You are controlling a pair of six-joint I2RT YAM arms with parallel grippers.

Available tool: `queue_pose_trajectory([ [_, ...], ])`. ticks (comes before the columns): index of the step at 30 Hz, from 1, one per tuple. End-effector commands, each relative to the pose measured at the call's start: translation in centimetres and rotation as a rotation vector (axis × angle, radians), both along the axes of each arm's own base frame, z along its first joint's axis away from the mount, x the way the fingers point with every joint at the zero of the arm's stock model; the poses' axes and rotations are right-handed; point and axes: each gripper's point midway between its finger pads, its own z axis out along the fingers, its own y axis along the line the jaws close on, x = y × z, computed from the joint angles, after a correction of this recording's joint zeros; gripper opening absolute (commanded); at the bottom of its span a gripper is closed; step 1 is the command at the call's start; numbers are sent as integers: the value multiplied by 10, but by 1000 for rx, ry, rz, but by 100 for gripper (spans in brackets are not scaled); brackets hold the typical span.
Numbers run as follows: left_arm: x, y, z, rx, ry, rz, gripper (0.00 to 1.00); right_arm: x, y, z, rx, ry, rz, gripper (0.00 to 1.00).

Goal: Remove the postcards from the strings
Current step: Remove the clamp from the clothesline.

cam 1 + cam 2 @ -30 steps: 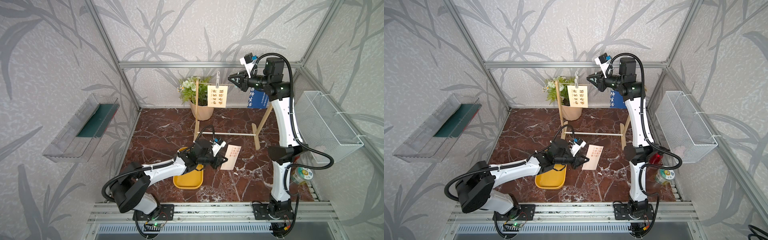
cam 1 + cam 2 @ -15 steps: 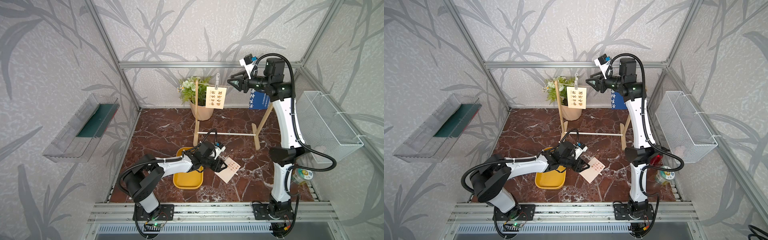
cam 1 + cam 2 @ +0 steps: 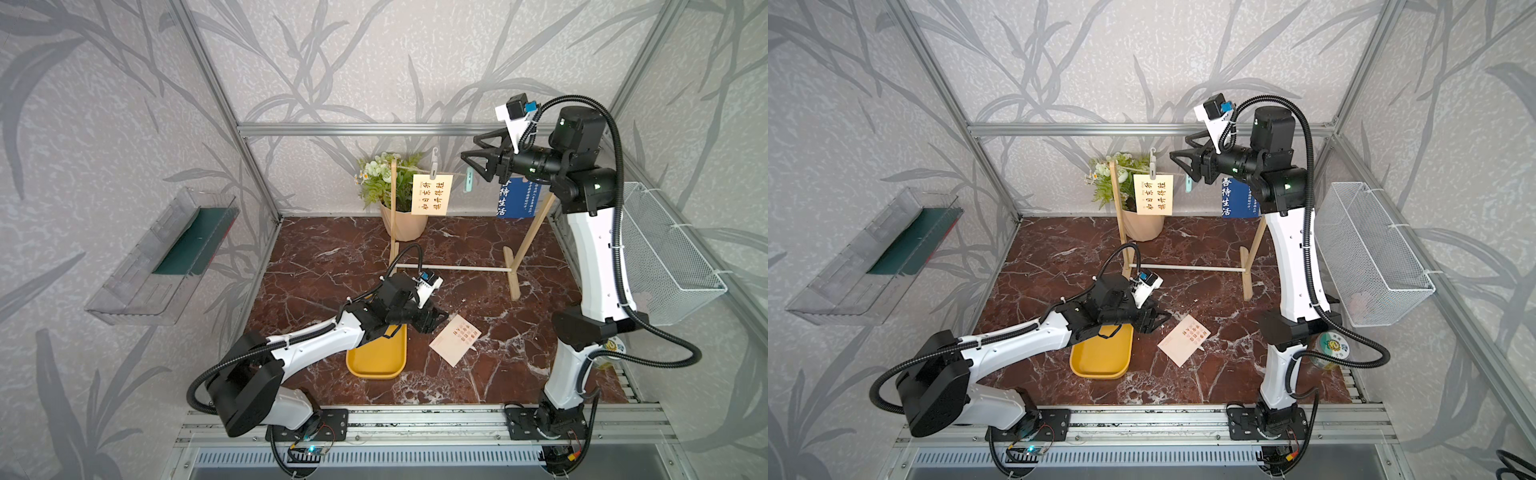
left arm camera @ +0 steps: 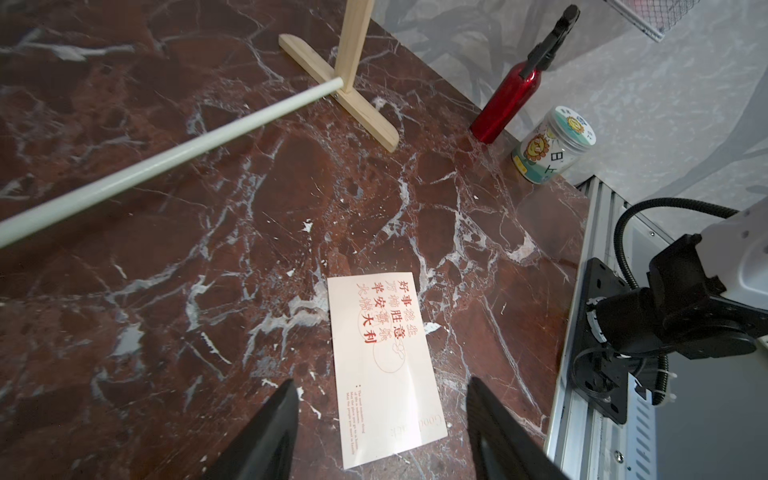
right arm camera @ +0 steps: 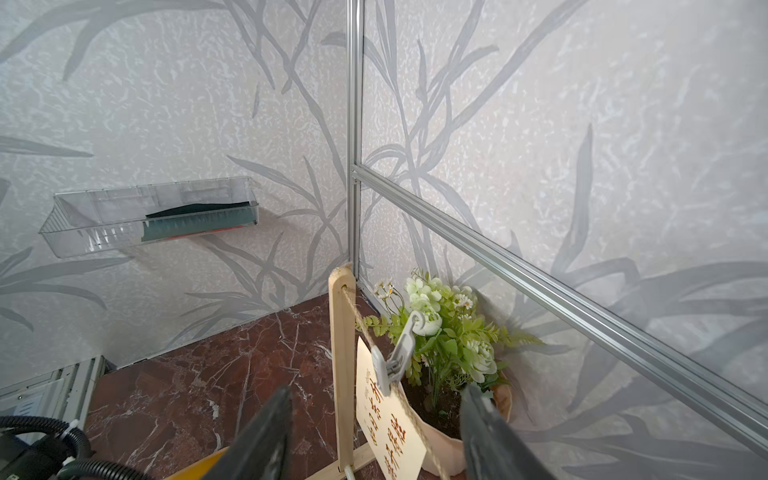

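**Both grippers spread and empty; one card on the table, two on the twine**

Left gripper (image 3: 432,322): fingers (image 4: 270,432) spread wide, pinching nothing. The cream postcard with reddish text (image 4: 382,365) lies flat on the marble tabletop (image 3: 324,266), face up, just ahead of the fingertips and lined up with the gap between them. In both top views it sits skewed, one corner toward the fingers (image 3: 455,339) (image 3: 1184,340). It has red characters in the upper part, a faint circle below them and small print along one long edge. A yellow tray (image 3: 376,357) sits under the left wrist, behind the fingers.

On the wooden rack (image 3: 392,208), the jute twine (image 5: 360,322) runs from the top of the left post. The cream postcard with black calligraphy (image 3: 431,194) hangs from the twine by a grey peg (image 5: 395,357) clipped on its top edge, slightly tilted. In the right wrist view it is ahead of the fingertips, within the span between them, seen at an angle.

A teal peg (image 3: 468,185) hangs bare on the twine, just below the right fingertips.

Right gripper (image 3: 468,147): up at twine height, fingers (image 5: 266,436) spread, nothing between them. The dark blue postcard with white calligraphy (image 3: 515,199) hangs behind the fingers, under the wrist, partly hidden by the arm; its peg can't be seen.
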Motion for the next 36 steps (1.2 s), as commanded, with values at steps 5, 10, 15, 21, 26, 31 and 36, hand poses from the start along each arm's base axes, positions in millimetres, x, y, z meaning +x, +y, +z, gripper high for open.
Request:
queue_pose_trajectory([
  [5, 19, 30, 18, -36, -125, 104, 65, -30, -21, -52, 123, 146, -130, 74],
  [10, 28, 50, 32, -139, -142, 173, 68, -51, -61, -108, 392, 82, -322, 93],
  [15, 28, 52, 38, -155, -155, 156, 68, -37, -55, -166, 480, 235, -293, 94],
  [21, 26, 48, 51, -247, -171, 138, 68, -7, -57, -177, 586, 239, -197, 99],
  [26, 21, 50, 54, -248, -180, 123, 76, 11, -63, -159, 656, 199, -118, 99],
  [31, 18, 51, 57, -237, -196, 114, 79, 24, -59, -149, 690, 175, -70, 99],
  [36, 16, 51, 60, -244, -200, 109, 79, 30, -53, -138, 740, 160, 3, 99],
])
